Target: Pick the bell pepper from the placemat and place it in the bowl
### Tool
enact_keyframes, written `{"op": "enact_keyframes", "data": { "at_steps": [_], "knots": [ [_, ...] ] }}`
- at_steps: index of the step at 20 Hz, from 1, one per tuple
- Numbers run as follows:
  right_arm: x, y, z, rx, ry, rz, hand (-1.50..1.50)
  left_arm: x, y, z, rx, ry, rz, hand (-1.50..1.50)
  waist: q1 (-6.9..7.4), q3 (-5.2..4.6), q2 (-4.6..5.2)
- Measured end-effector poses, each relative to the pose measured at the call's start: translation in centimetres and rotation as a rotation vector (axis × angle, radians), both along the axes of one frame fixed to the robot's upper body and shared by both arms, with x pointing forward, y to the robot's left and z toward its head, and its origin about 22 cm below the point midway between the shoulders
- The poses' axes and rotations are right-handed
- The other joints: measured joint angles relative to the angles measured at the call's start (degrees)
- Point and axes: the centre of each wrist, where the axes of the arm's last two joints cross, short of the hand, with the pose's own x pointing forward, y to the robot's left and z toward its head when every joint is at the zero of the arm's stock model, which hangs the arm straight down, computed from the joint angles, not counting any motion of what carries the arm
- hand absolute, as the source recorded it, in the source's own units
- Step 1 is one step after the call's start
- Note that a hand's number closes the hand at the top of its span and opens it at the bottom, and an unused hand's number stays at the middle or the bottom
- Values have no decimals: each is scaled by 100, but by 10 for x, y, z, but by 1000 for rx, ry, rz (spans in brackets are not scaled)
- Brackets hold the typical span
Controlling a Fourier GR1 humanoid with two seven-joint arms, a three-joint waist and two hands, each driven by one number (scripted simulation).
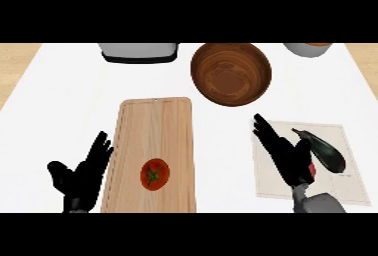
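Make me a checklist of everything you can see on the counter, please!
Surface: white counter, with wood floor showing at both far corners.
Job's things: wooden bowl at the back, nothing in it; pale placemat at the right; the bell pepper is only a red sliver behind the right hand.
Clutter: dark eggplant on the placemat; tomato on a wooden cutting board; a grey appliance and a grey container, both cut off at the back edge.
Hands: left hand open, resting at the lower left; right hand open, fingers straight, over the placemat by the pepper.
Cables: nothing seen.
Surroundings: nothing seen beyond the floor.
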Motion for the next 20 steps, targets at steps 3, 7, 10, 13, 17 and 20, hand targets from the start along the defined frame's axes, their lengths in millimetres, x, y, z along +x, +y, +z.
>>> {"op": "enact_keyframes", "data": {
  "at_steps": [3,7,10,13,17,20],
  "knots": [
    [-1,-13,11,-99,-53,-141,150,7,-2,10,-3,-51,-42,0,-118,-23,-46],
    [-7,-71,19,-375,-112,-442,150,19,-8,29,-3,-156,-115,0,-554,-97,-130],
    [-20,-105,18,-499,-138,-748,-150,23,-12,37,-18,-191,-143,0,-833,-98,-168],
    [-34,-89,15,-574,-244,-890,-150,27,-16,47,-34,-215,-209,0,-671,-83,-145],
    [-55,-62,8,-709,-283,-893,-150,34,-23,55,-52,-236,-277,0,-419,-85,-87],
    [-67,-68,3,-847,-201,-885,-150,38,-27,58,-50,-244,-303,0,-324,-107,-53]
  ]
}}
